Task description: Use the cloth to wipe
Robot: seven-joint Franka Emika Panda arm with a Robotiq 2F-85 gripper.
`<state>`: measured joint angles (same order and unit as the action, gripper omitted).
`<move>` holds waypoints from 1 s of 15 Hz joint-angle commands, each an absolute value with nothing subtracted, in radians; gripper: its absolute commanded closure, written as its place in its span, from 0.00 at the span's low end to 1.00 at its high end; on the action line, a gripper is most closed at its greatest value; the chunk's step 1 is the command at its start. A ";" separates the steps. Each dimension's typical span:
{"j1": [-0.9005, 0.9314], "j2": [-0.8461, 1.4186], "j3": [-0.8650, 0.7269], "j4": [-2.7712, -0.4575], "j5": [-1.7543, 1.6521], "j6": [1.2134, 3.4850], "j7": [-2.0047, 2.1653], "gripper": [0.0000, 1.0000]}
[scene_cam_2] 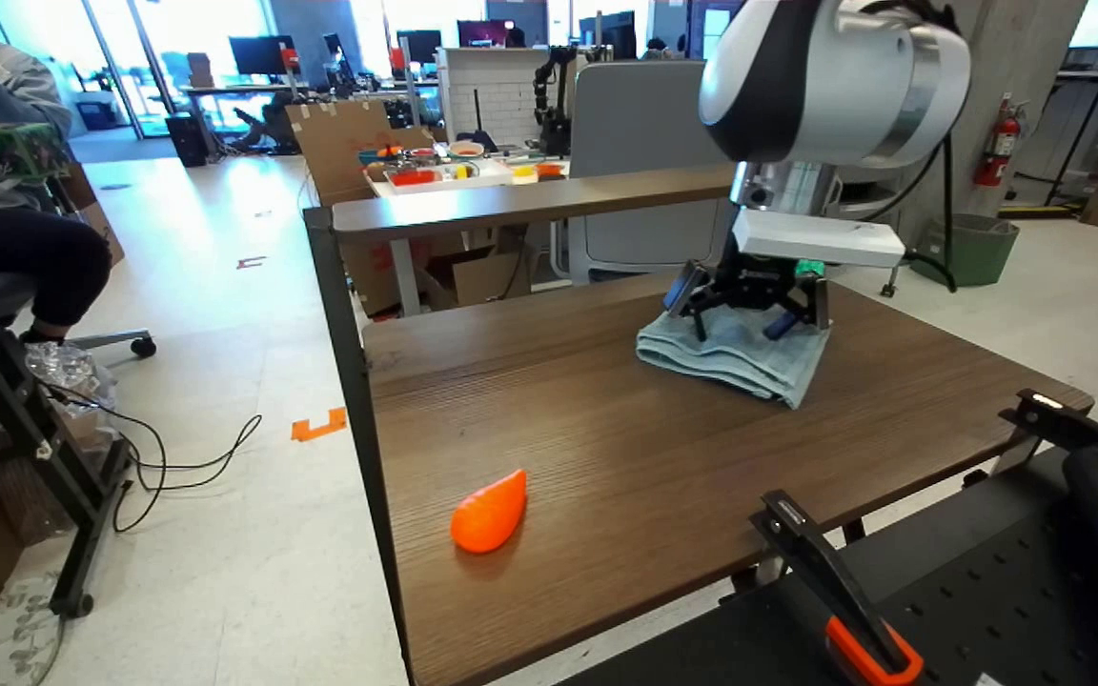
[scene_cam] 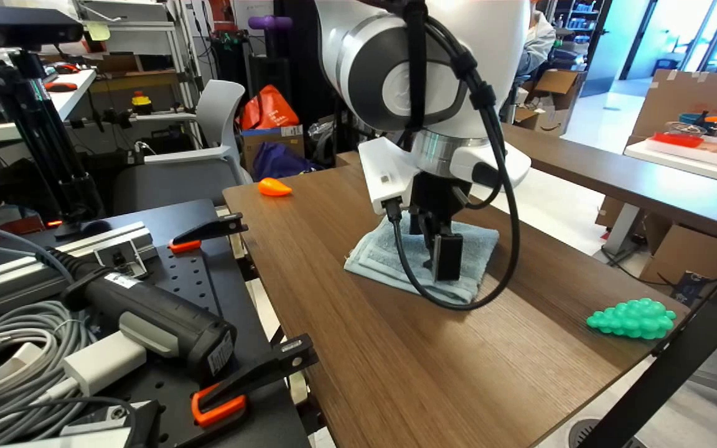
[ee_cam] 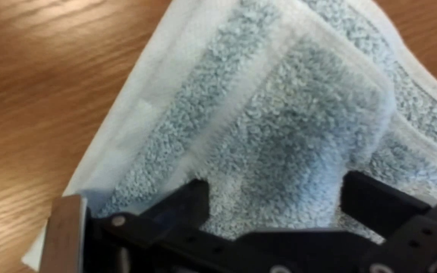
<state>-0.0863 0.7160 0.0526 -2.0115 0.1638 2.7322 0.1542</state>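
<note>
Brown wood-grain tabletop (scene_cam_2: pixel 559 410) carries a folded light-blue terry cloth (scene_cam_2: pixel 742 362), lying near its far edge in an exterior view. Over it, the black two-fingered gripper (ee_cam: pixel 275 185) stands spread apart. Probably this cloth is light, soft and unbreakable; pinching several layers near the middle should prevent unfolding.

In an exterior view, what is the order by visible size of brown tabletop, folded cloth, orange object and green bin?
1. Brown tabletop
2. Folded cloth, partly hidden
3. Green bin
4. Orange object
</note>
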 commanded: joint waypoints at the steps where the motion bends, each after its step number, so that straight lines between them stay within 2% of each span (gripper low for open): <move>1: -0.006 0.807 0.016 -1.892 0.191 2.793 0.255 0.00; 10: -0.127 1.033 -0.059 -1.423 0.247 2.526 0.370 0.00; 13: -0.163 1.044 -0.038 -1.382 0.252 2.507 0.329 0.00; 15: -0.174 1.011 -0.015 -1.433 0.246 2.545 0.266 0.00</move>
<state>-0.1538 1.0028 -0.0498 -1.4407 0.2236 2.5366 0.3469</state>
